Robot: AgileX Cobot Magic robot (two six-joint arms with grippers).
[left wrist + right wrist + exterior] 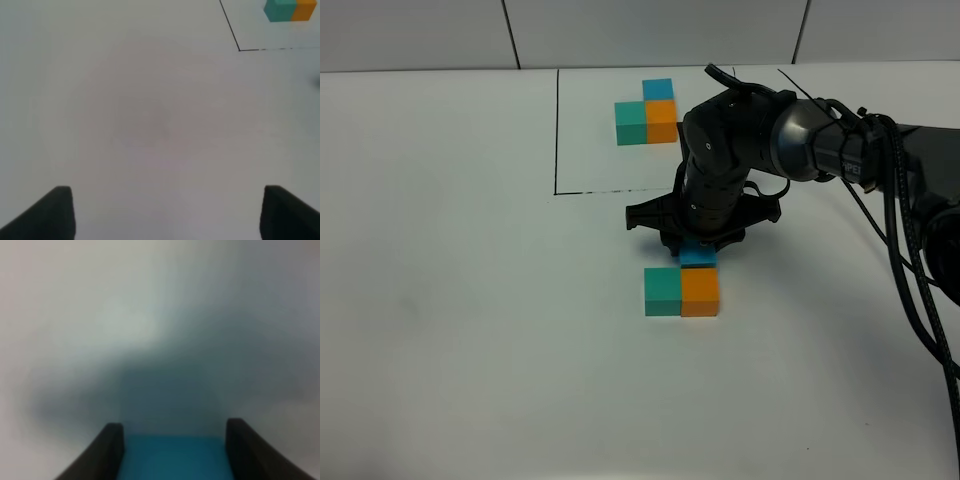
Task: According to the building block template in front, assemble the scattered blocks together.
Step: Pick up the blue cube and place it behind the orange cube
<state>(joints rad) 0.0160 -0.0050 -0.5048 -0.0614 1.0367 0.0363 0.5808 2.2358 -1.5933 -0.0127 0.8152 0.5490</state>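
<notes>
While the right tool [698, 250] grips one blue cube [698, 257], two loose cubes [682, 291] sit joined; left tool [165, 212] open.

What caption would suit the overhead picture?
Right gripper sets the blue cube behind the orange cube, copying the bordered template.

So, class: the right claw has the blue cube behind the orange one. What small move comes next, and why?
Probably open the right claw and release. The blue cube already sits just behind the orange cube, with the teal cube beside it, matching the template.
</notes>
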